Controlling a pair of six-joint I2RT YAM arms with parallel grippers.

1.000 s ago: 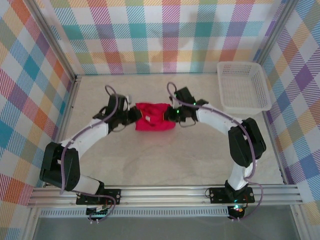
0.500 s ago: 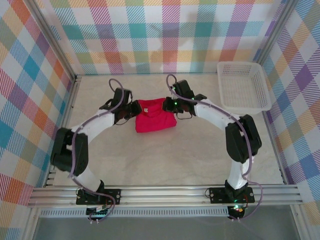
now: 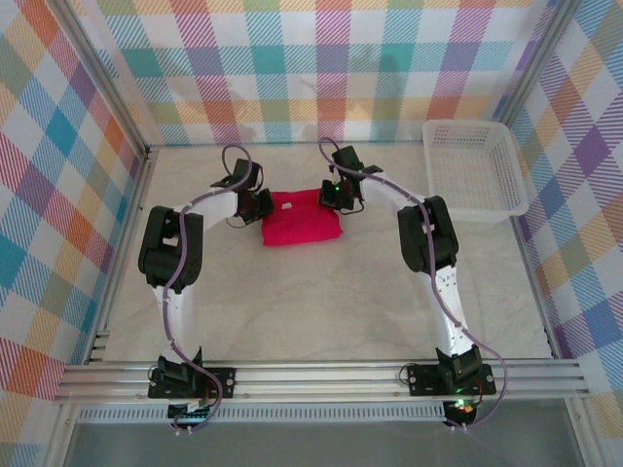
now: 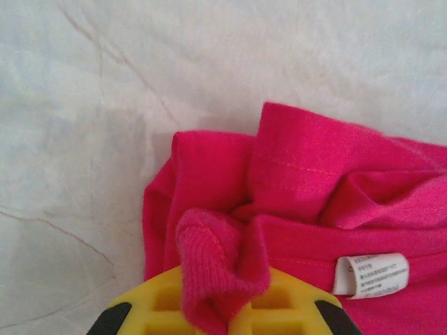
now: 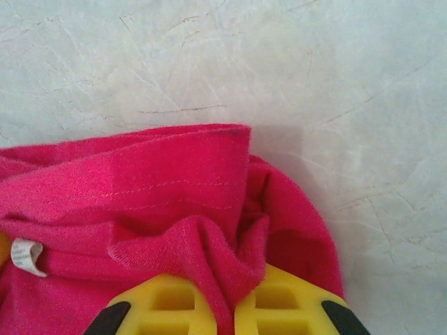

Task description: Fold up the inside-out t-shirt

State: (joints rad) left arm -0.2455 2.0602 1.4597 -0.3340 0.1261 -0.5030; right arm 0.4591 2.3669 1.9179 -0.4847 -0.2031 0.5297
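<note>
White mesh basket [image 3: 474,171] at the far right of the pale table [image 3: 341,302] — plaid walls [image 3: 321,68] around

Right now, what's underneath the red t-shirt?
The t-shirt lies bunched on the pale table, which is bare around it. The left jaws and right jaws each pinch a fold at a far corner. The area under the cloth is covered, so I cannot see it.

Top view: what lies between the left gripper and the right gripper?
The t-shirt lies there, spanning the whole stretch in the top view. The left gripper and right gripper each hold a far corner of it, jaws shut.
</note>
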